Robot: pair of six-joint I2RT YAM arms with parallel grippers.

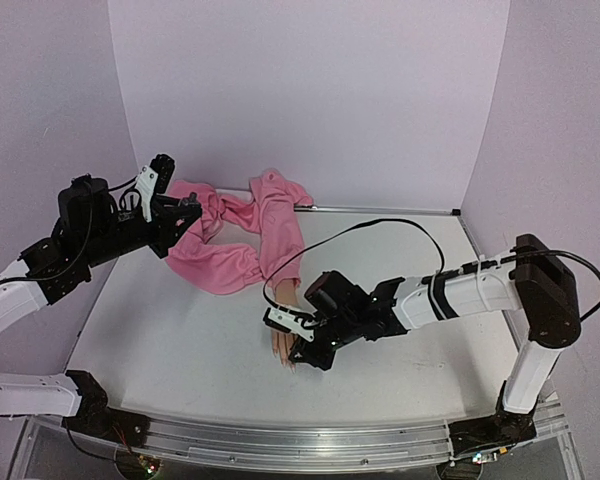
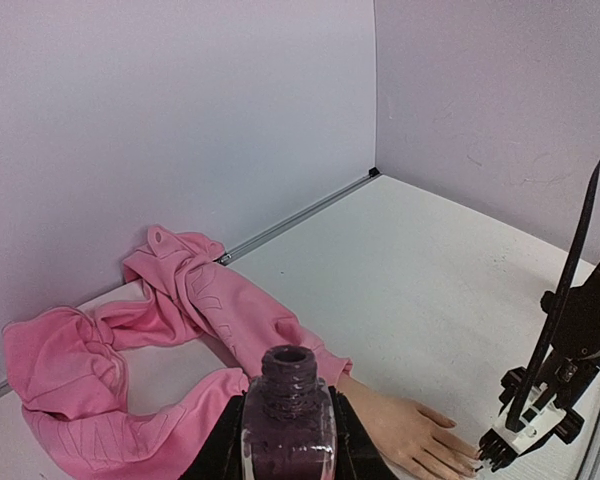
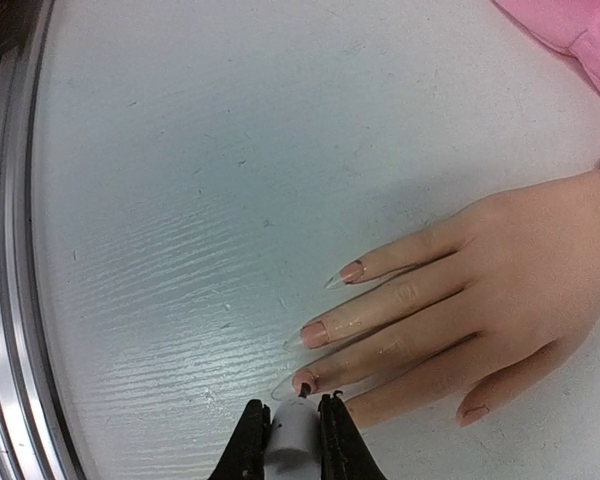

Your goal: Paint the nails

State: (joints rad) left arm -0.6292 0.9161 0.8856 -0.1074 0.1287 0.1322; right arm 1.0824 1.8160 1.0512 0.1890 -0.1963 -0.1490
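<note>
Counter (image 1: 180, 350): white, with lilac walls on three sides.

Hand (image 3: 480, 290): mannequin, pale beige, lying palm down just off the counter's centre toward 6 o'clock. In the top view its fingers point to 6 o'clock, at the arm bases. Its pink sleeve (image 1: 250, 230) trails away in a bunched loop toward 11–12 o'clock, near the back wall.

Nails (image 3: 314, 334): long and pointed, pinkish at the base, clear at the tips. Four show in the right wrist view.

Right claw (image 3: 292, 450): low over the fingertips and clamped on the white handle of the brush (image 3: 294, 425). The dark bristle tip sits on the third nail down in that view.

Left claw (image 2: 288, 455): raised off the counter at about 10 o'clock, well apart from the hand. It is gripping a bottle (image 2: 288, 410) of dark purple polish, which is upright with its neck uncapped.
</note>
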